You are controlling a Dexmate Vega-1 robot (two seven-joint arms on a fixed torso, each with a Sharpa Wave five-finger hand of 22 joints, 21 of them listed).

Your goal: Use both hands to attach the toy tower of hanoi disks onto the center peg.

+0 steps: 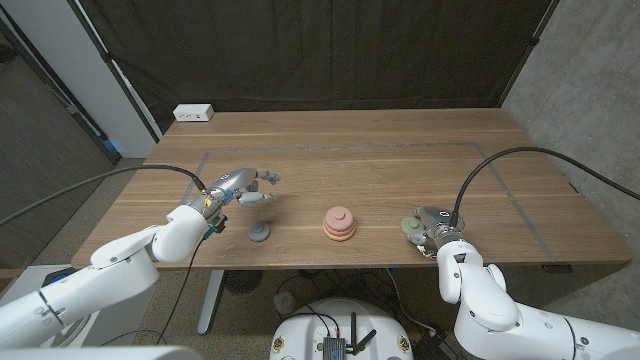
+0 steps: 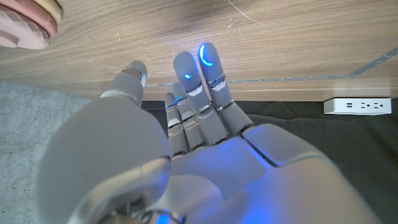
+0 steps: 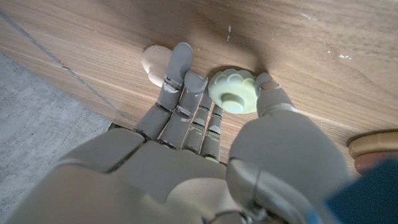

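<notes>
Near edge first: right hand [image 1: 428, 226] sits at the near right of the wooden table [image 1: 400, 160], fingers and thumb around a pale green scalloped disk [image 3: 232, 91]; looks pinched, but I can't tell if it's lifted or still on the wood. A peach disk [image 3: 155, 60] lies just beyond those fingers, loose. Centre: the peg stack [image 1: 339, 223] already carries a few pink/tan disks. Left of it, a grey disk [image 1: 259, 233] lies on the table, untouched. Farther back left, left hand [image 1: 243, 184] hovers above the table, fingers spread, holding nothing. White power strip [image 1: 194, 113] at the far left edge. Judgement: partly done; green, peach and grey disks left to stack.
</notes>
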